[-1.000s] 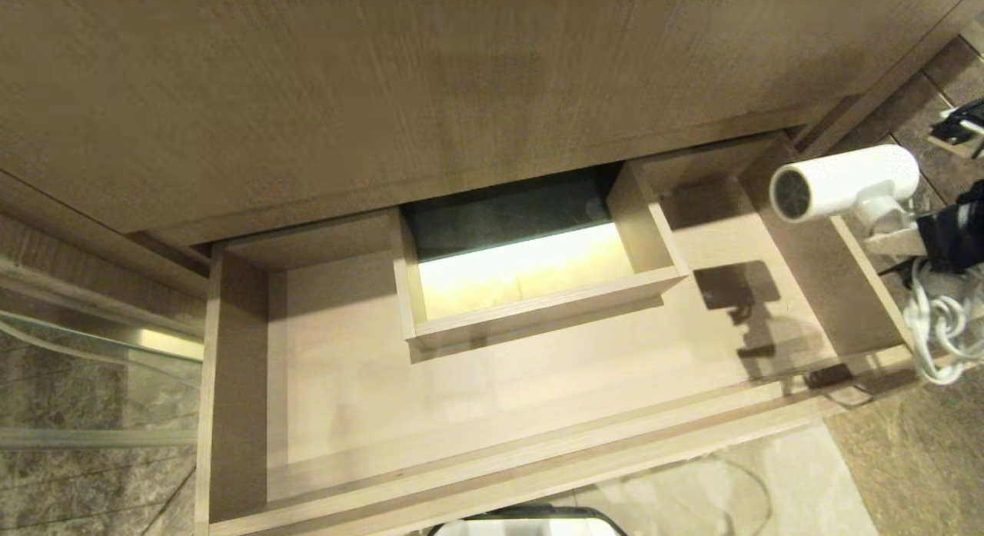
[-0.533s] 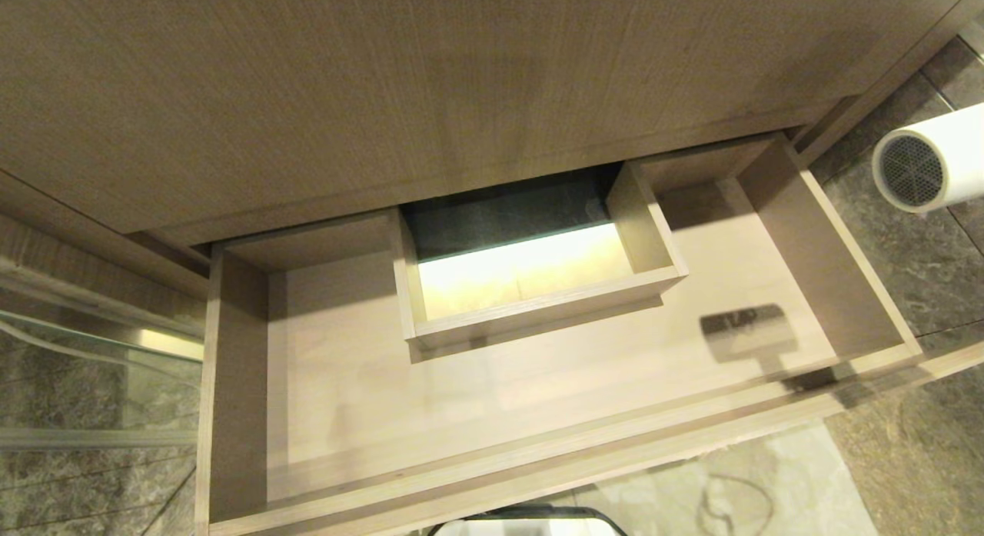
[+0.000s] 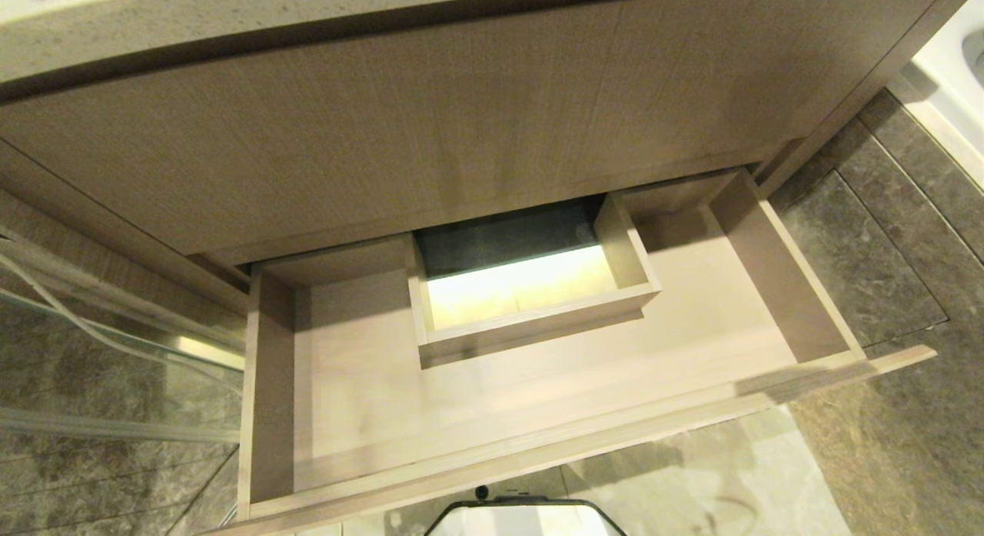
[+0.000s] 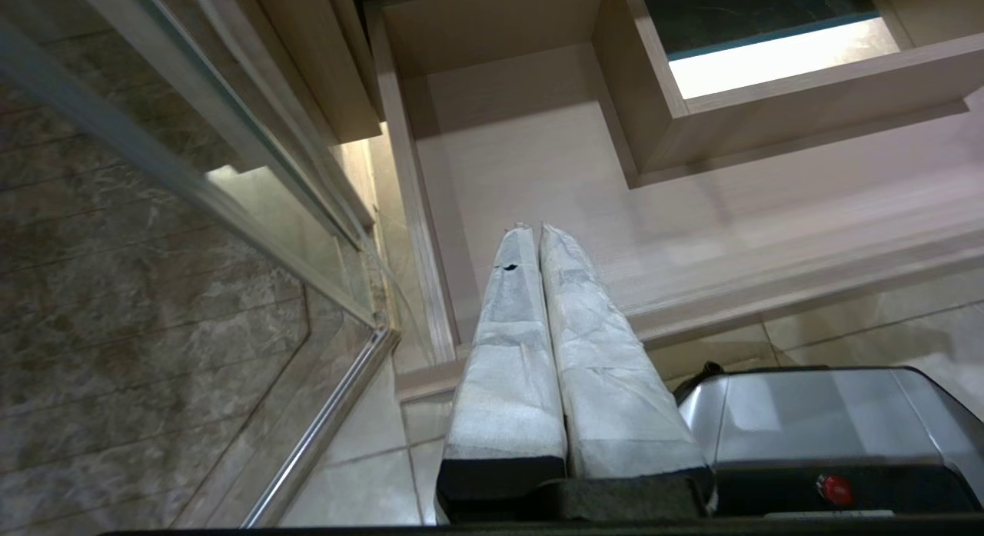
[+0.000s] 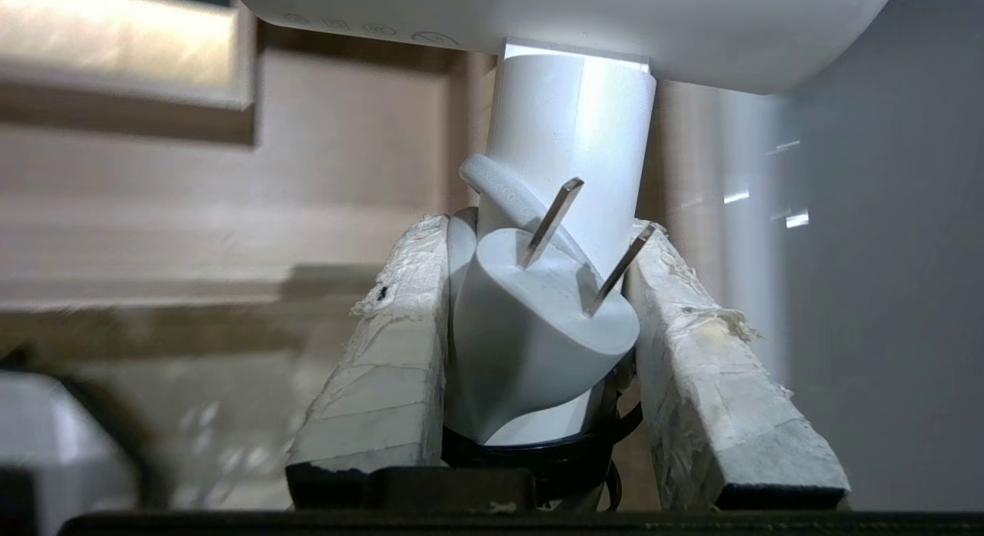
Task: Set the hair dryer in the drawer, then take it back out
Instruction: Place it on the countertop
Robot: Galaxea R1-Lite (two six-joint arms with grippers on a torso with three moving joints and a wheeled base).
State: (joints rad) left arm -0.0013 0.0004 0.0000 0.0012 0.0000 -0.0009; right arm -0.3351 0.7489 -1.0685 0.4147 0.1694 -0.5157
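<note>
Head view, drawer: pulled out under the wood front panel; its floor is seen bare, and a boxed cutout is set in at the back.
Head view, tools: neither is seen here, nor is the hair dryer.
Head view, floor: dark stone tiles are seen to the drawer's right; a glass panel stands at its left.
Left wrist view, left tool: its two taped fingers are pressed together, with nothing between them.
Left wrist view, drawer: seen beyond the fingertips, with the boxed cutout further off.
Left wrist view, robot base: a grey housing lies just beside the left tool.
Right wrist view, right tool: clamped on the handle of the hair dryer.
Right wrist view, hair dryer: the white barrel lies crosswise beyond the fingertips; its plug, two flat prongs showing, is lodged between the taped fingers.
Right wrist view, drawer: blurred wood is seen behind the right tool.
</note>
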